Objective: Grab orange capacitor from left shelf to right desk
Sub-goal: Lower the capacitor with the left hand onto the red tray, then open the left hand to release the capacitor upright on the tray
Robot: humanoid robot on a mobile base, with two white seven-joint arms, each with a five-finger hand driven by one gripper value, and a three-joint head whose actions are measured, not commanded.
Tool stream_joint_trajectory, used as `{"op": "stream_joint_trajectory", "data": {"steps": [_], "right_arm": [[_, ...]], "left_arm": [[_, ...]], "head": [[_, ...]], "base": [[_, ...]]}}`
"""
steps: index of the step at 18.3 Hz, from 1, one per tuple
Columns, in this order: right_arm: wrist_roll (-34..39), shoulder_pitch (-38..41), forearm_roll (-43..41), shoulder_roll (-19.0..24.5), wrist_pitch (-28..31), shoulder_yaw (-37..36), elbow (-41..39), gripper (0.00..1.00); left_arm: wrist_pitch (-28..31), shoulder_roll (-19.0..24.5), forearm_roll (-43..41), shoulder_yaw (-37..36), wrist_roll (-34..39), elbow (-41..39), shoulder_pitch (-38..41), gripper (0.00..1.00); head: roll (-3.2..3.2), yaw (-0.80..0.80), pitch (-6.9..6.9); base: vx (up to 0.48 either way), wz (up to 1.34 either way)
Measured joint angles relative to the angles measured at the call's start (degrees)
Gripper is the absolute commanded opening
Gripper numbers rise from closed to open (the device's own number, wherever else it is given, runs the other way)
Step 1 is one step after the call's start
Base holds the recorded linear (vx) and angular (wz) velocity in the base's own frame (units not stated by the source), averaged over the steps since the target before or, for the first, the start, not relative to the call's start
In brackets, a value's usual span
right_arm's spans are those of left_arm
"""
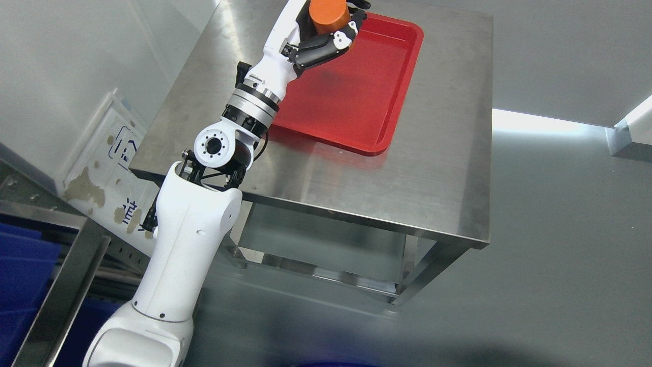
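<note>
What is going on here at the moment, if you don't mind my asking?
The robot's left arm reaches out over a stainless steel table, and its left hand is closed around an orange capacitor. The hand holds it over the far left corner of a red tray that lies on the table. The capacitor is still in the grip, not yet set down. The tray looks empty otherwise. The right arm is out of view.

Orange capacitor [329, 14]: smooth orange cylinder at top centre of frame, cut off by the top edge, roughly upright. Held in the left hand [326, 35], fingers wrapped around its lower part, over the upper left corner of the red tray [356, 97]; probably not touching the tray.
</note>
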Motion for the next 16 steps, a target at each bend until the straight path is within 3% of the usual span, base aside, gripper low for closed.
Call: {"op": "stream_joint_trajectory", "data": {"steps": [13,16], "right_arm": [[0.0,0.0,0.0,0.0,0.0,0.0,0.0,1.0],[0.0,0.0,0.0,0.0,0.0,0.0,0.0,1.0]], "left_arm": [[3.1,0.0,-0.8,-2.6,3.8,13.9,-3.0,0.18],[3.4,0.0,-0.8,-3.0,3.8,15.6,-3.1,0.32]], "head": [[0.0,0.0,0.01],[0.0,0.0,0.01]], "base": [[0.074,-0.04],[-0.012,0.0]]}}
